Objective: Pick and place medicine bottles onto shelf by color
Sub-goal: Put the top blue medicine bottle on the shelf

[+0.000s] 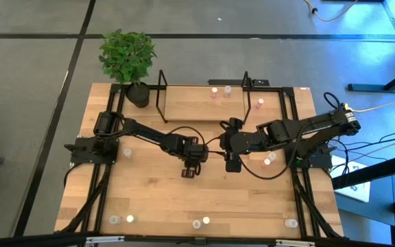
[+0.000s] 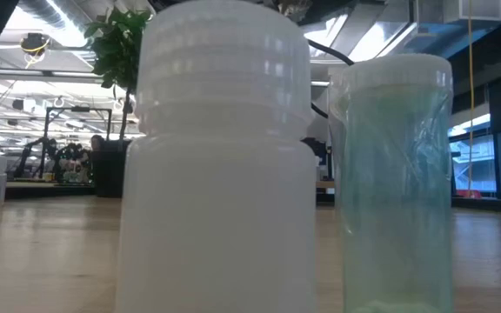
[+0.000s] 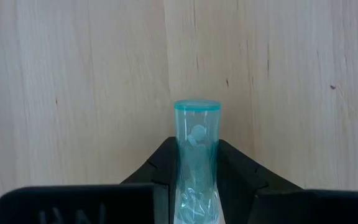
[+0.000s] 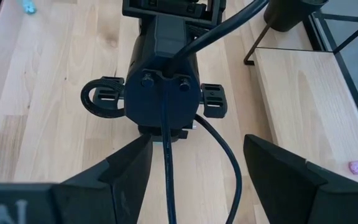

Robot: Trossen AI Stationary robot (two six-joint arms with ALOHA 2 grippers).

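Note:
My left gripper (image 1: 189, 170) hangs low over the middle of the table, pointing steeply down, shut on a small teal translucent medicine bottle (image 3: 196, 140). My right gripper (image 1: 232, 163) hovers just to its right, higher up, open, with nothing between its fingers (image 4: 194, 177); its wrist view looks onto the back of the left hand. The shelf (image 1: 190, 103) stands at the table's far edge and carries two pink bottles (image 1: 213, 91) on its right half. More bottles stand scattered on the tabletop, several along the near edge (image 1: 129, 219). My left gripper pinches the teal bottle's side walls (image 3: 195, 163) between its two fingers, coming from above and slanting steeply down, with the fingers lying along the bottle. The bottle's teal-rimmed end (image 3: 196, 106) juts past the fingertips toward the tabletop; whether it touches the wood I cannot tell.
A potted plant (image 1: 127, 58) stands at the far left corner beside the shelf. Two bottles, one white (image 2: 220, 156) and one greenish (image 2: 394, 174), fill the low view at the near edge. Two more bottles (image 1: 269, 159) stand under the right arm, one (image 1: 127, 152) by the left arm.

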